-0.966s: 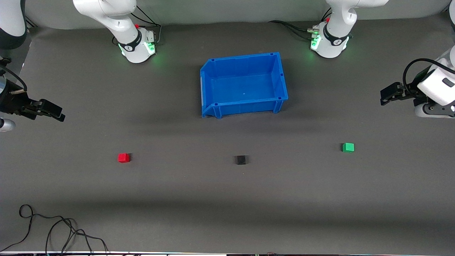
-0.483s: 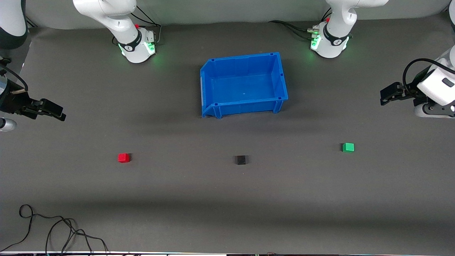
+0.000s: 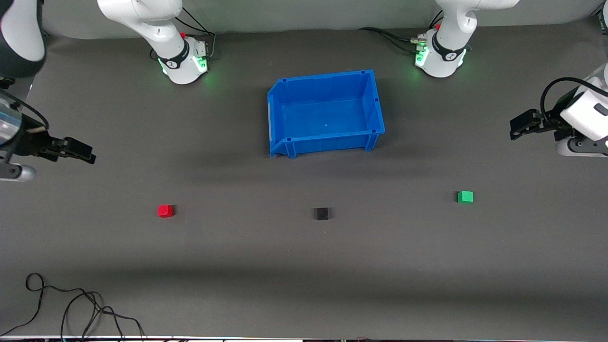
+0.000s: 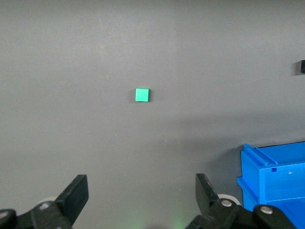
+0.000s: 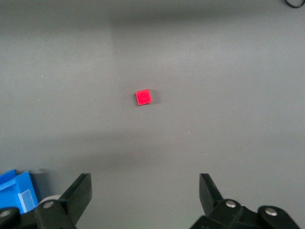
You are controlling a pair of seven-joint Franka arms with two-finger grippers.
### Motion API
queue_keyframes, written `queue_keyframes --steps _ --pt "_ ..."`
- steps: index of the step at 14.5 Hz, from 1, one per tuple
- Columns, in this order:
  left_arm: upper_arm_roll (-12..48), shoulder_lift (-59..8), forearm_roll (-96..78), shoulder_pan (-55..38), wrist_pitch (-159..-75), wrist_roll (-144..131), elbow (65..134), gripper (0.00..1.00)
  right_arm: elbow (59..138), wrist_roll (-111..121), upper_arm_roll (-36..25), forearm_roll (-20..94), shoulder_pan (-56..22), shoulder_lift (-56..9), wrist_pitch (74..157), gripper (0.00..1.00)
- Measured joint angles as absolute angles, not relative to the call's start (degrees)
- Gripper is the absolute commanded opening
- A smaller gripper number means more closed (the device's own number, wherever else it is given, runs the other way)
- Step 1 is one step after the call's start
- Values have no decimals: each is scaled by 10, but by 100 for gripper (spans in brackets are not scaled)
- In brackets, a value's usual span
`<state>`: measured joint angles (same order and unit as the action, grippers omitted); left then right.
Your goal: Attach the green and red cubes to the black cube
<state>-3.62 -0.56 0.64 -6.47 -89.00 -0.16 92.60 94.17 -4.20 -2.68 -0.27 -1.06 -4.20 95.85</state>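
Observation:
Three small cubes lie apart in a row on the grey table, nearer the front camera than the bin. The red cube (image 3: 165, 211) (image 5: 143, 97) is toward the right arm's end. The black cube (image 3: 322, 213) (image 4: 302, 67) is in the middle. The green cube (image 3: 465, 196) (image 4: 142, 95) is toward the left arm's end. My right gripper (image 3: 88, 156) (image 5: 144, 186) hangs open and empty, up in the air over the table's end, well off the red cube. My left gripper (image 3: 515, 129) (image 4: 141, 188) hangs open and empty over the table's other end, well off the green cube.
A blue bin (image 3: 323, 76) (image 4: 271, 167) (image 5: 14, 191) stands empty mid-table, farther from the front camera than the black cube. Both arm bases stand along the table's back edge. A loose black cable (image 3: 71, 308) lies near the front edge at the right arm's end.
My right gripper has shifted a little toward the middle of the table. The left arm has barely moved. The cubes and the bin lie as before.

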Motion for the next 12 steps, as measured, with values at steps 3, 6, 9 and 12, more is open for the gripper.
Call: queue_keyframes --steps 3,6,9,12 --pt "-41 -6 1 -63 -889 -67 924 100 956 -42 -27 -3 -11 -65 989 100" --pt "-44 -6 -30 -41 -889 -204 924 100 1001 -42 -27 -3 -11 -85 1058 100" --pt "-47 -9 -82 5 -889 -332 924 100 1051 -42 -27 -3 -11 -110 1127 100" --pt "-48 -22 -100 26 -889 -495 920 100 1065 -42 -27 -2 -12 -146 1173 100"
